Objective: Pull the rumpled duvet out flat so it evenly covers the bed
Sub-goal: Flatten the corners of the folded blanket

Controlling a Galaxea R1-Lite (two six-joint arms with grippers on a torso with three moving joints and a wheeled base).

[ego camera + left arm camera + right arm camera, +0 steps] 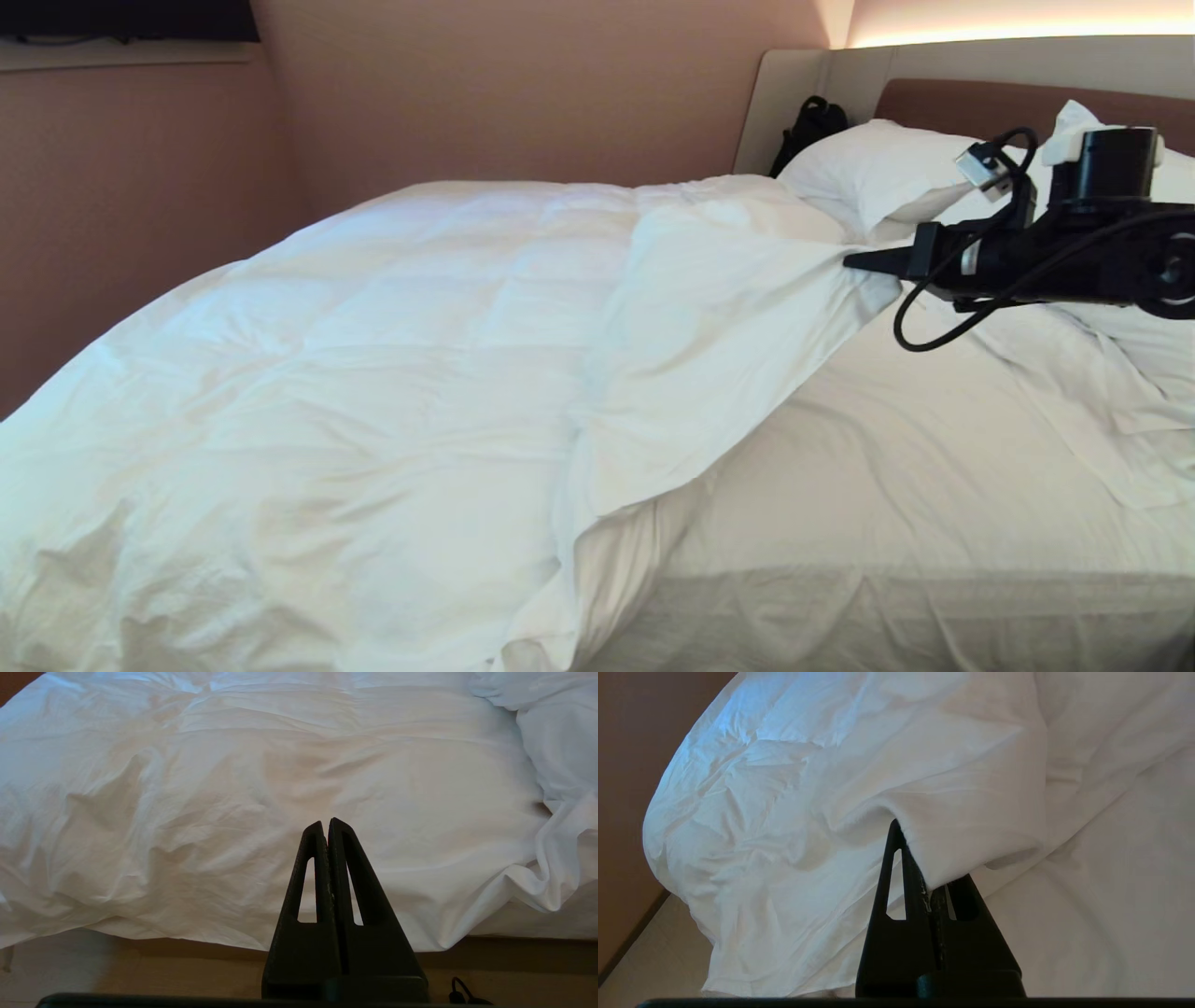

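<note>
The puffy white duvet [373, 373] covers the left part of the bed, and its right edge is folded back on itself. To the right of it the sheeted mattress [934, 485] of the bed lies bare. My right gripper [854, 263] is shut on the duvet's upper corner next to the pillows, and the cloth runs taut from the fold to its tips. In the right wrist view the duvet [878, 765] drapes over one finger of the gripper [906, 833]. My left gripper [325, 823] is shut and empty, hanging off the bedside in front of the duvet [233, 788].
White pillows [878, 163] lie against the brown headboard [980, 98], with a black bag [810, 126] behind them by the wall. A loose white cloth [1102, 401] lies crumpled at the right of the mattress. The beige floor [140, 966] shows below the bed's edge.
</note>
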